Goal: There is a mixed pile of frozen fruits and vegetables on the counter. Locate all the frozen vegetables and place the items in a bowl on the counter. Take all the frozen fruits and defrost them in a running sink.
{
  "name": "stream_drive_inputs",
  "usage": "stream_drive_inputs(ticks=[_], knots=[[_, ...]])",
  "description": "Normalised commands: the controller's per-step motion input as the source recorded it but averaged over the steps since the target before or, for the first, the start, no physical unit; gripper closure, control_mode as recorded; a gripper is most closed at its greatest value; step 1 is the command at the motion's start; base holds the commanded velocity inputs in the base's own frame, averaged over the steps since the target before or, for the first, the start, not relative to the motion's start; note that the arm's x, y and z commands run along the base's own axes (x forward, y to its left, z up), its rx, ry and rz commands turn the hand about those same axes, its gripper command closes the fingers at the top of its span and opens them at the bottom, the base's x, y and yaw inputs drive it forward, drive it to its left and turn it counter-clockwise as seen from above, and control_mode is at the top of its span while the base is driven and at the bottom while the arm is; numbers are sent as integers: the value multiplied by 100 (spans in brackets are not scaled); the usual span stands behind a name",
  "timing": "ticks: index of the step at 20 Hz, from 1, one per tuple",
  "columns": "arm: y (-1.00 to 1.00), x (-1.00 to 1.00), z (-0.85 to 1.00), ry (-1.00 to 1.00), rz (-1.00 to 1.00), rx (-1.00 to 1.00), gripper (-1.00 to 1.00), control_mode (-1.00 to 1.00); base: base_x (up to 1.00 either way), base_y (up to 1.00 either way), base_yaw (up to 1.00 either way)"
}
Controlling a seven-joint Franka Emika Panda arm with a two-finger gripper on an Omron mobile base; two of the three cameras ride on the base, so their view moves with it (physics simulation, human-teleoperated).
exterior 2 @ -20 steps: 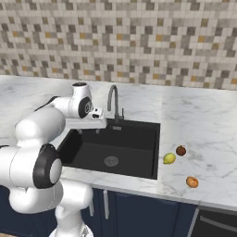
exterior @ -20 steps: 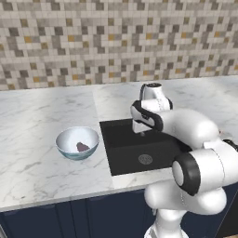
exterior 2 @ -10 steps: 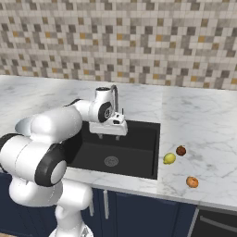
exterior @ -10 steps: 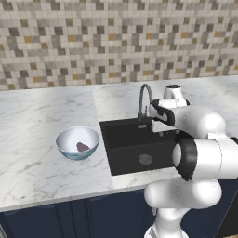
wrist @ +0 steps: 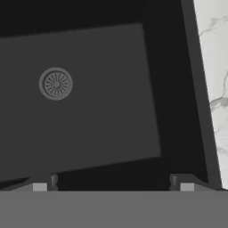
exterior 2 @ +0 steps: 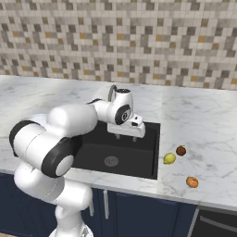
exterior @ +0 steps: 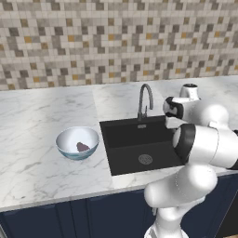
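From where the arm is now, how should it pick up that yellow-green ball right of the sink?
Probably from straight above, jaws closing across the middle of the yellow-green ball. It is small and round, lying on the flat counter apart from the dark red piece, so its sides are free.

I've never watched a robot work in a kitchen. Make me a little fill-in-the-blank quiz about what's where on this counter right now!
1. The dark purple-brown lump lies inside the ____.
2. The gripper hangs over the black ____.
3. The yellow-green ball sits on the counter beside a reddish piece and an ____ piece.
4. The gripper's fingers stand ____, holding nothing.

Missing words: bowl; sink; orange; apart
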Motion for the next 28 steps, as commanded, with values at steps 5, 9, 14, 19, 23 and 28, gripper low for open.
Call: stream_drive_inputs(ticks=[5,9,14,19,23,28], knots=[[-66,30,-10,-2,-14,0,-100,-100,0,0,0],[-65,19,-18,2,-25,-4,-100,-100,0,0,0],[-62,31,-3,5,-20,-1,-100,-100,0,0,0],[-68,32,-15,5,-13,0,-100,-100,0,0,0],[-64,39,-30,5,0,7,-100,-100,0,0,0],[-38,-30,-13,1,-2,4,-100,-100,0,0,0]])
